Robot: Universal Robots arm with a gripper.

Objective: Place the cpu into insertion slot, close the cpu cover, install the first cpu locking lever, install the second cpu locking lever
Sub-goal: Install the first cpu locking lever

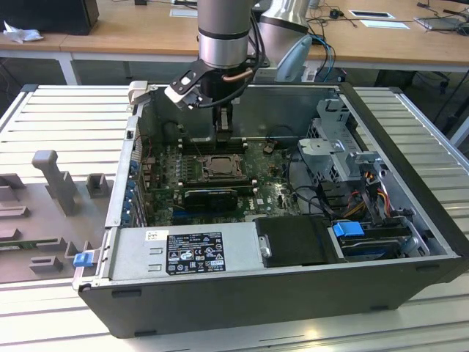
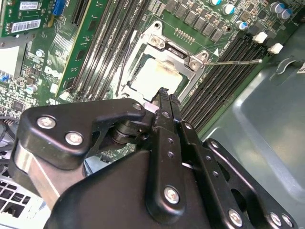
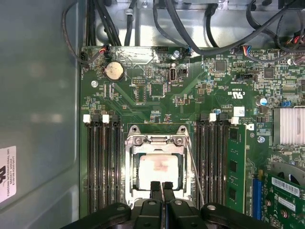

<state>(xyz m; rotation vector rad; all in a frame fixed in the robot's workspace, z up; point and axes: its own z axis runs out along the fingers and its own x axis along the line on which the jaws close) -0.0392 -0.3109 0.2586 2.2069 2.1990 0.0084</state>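
First wrist view shows cpu (image 3: pixel 157 167) just beside closed fingers (image 3: pixel 155 190).

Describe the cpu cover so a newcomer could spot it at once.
Inside the open computer case, find the green motherboard. Between its black memory slots lies the cpu cover: a silvery frame with the pale cpu showing through its square cut-out.

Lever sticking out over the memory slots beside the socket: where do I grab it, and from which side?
Take the lever near its free end, away from its pivot by the cover. It's a thin straight wire lying out over the memory slots, so come from above with the jaws straddling it crosswise. The gripper is shut now and would need opening first.
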